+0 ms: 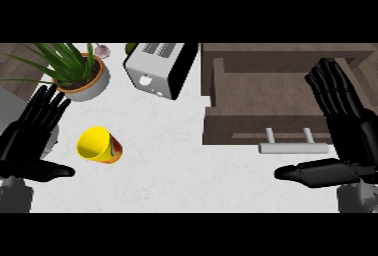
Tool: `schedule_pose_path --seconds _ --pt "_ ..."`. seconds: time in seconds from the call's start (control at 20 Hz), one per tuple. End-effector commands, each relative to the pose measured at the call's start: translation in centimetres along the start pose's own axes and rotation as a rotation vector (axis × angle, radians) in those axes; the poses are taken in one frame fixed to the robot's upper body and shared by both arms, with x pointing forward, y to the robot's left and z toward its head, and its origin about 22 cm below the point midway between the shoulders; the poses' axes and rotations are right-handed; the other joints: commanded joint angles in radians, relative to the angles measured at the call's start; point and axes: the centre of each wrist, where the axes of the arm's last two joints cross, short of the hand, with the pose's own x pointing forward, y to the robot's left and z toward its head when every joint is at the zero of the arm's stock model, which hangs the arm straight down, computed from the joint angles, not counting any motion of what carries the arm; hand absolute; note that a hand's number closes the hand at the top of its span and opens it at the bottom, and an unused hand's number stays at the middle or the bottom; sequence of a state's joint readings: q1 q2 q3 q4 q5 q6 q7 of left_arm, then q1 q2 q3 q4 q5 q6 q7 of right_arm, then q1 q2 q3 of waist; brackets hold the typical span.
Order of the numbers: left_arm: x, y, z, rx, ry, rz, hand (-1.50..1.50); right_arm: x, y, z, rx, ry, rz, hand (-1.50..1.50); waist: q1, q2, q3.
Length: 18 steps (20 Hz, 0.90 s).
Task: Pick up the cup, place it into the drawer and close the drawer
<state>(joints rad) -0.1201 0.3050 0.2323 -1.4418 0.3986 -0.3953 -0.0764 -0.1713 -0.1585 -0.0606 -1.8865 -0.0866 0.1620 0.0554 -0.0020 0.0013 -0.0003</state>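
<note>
A yellow cup [99, 145] with red trim stands upright on the white counter [184, 165] at the left, its mouth facing up. The brown drawer [266, 92] stands pulled open at the upper right, its inside bare, with a pale handle [293, 147] on its front. My left hand [29, 137] is open at the left edge, fingers up, a little left of the cup and apart from it. At the right edge my right hand [343, 125] is open too, fingers up over the drawer's right side, thumb pointing left below the handle.
A silver and black toaster [159, 70] stands at the back centre, just left of the drawer. A potted green plant [74, 72] sits at the back left, above the cup.
</note>
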Motion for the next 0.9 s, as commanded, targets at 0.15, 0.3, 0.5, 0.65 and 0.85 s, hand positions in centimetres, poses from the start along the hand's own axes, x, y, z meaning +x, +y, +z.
schedule_pose_path --seconds 0.15,0.3,0.5,0.65,0.85 --pt "-6.2 1.5 -0.2 0.063 0.072 -0.055 -1.5 0.6 -1.0 -1.7 -0.012 -0.011 0.01 -1.5 -0.006 0.003 -0.001" --pt "-4.9 4.1 2.2 0.065 0.091 -0.055 -1.5 0.1 -1.3 -0.3 -0.019 -0.016 0.004 -1.5 0.001 -0.001 0.0" --pt "-9.6 4.7 3.0 0.07 0.127 -0.047 -1.5 0.2 -1.3 -2.4 -0.025 -0.02 0.017 -1.5 -0.002 0.001 0.0" --pt "-11.2 5.1 2.7 0.086 0.142 -0.06 -1.5 0.9 -3.0 -2.6 -0.005 -0.024 -0.003 -1.5 -0.007 0.003 -0.001" --pt "-12.6 5.3 2.4 0.104 0.145 -0.076 -1.5 0.9 -1.5 0.1 0.004 -0.016 0.0 -1.5 -0.015 0.003 -0.001"
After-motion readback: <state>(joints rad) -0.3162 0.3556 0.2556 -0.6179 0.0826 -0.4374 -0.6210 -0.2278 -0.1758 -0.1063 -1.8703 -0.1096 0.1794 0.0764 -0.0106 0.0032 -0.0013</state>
